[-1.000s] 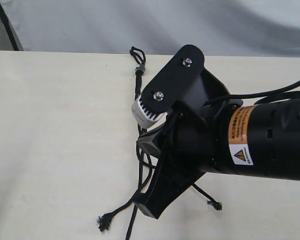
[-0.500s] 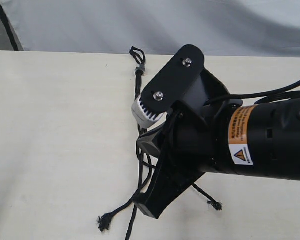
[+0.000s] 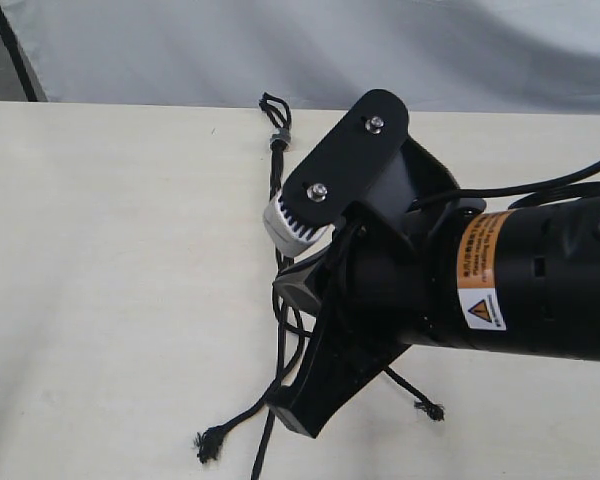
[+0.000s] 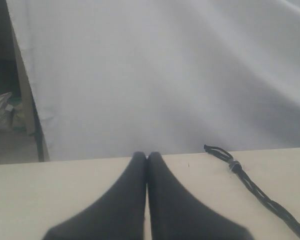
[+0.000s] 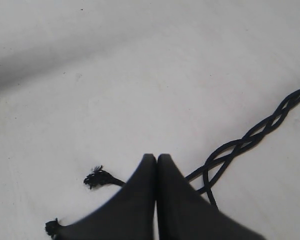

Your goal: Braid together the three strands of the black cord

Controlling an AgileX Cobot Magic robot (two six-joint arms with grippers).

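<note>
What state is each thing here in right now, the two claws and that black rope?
left gripper: shut, holding nothing.
right gripper: shut, low over the loose ends; whether it pinches a strand cannot be told.
black cord: lying on the table, braided along part of its length.
three strands: unbraided and splayed apart near their frayed tips.

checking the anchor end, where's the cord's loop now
In the exterior view the loop lies near the far edge of the table, just left of centre, right beyond the grey band.
</note>
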